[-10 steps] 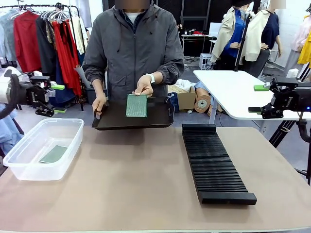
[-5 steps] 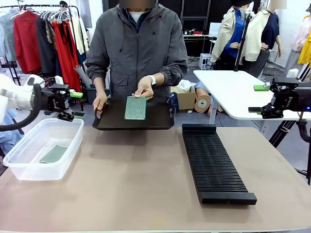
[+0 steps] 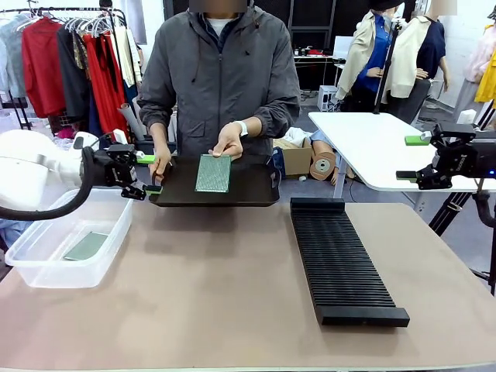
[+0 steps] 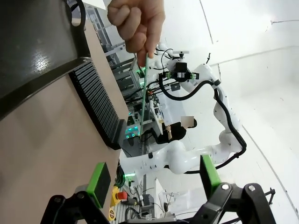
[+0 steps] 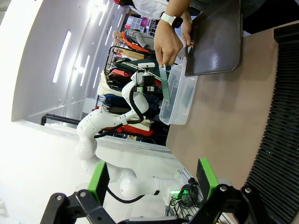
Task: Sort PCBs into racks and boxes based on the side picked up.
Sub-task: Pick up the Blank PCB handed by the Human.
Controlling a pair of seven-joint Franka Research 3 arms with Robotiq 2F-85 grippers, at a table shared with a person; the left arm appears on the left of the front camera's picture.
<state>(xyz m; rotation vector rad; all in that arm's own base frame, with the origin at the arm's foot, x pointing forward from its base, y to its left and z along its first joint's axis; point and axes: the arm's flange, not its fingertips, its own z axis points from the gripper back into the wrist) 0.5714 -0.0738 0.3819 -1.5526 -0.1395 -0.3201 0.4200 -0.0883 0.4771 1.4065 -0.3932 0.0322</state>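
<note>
Board (image 3: 214, 173) is held tilted over tray (image 3: 256, 186) at worktop's far edge, pinched at its top by person's hand (image 3: 229, 141). Left gripper (image 3: 149, 173) hovers beside tray, jaws wide, empty. Free edge should be gripped squarely, clear of that hand. Right gripper (image 3: 412, 158) parked, jaws wide.

No text, label, brand or number can be read on anything in these pictures.
</note>
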